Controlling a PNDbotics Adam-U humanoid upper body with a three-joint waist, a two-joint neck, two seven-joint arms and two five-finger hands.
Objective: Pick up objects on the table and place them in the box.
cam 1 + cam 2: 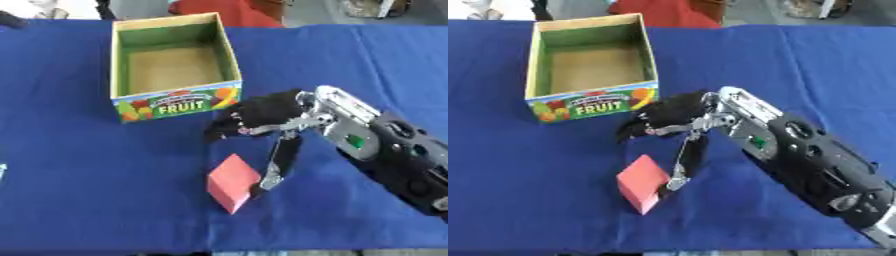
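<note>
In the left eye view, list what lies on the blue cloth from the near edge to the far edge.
Red block → right hand, its thumb reaching down beside the block → fruit box, open and empty.

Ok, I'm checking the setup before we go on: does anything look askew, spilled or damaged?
Nothing stands out. The box stands upright and open on the blue tablecloth, showing nothing inside. The red block sits turned corner-on, apparently undamaged, with the right robot hand reaching its thumb down beside it. Nothing has spilled.
</note>
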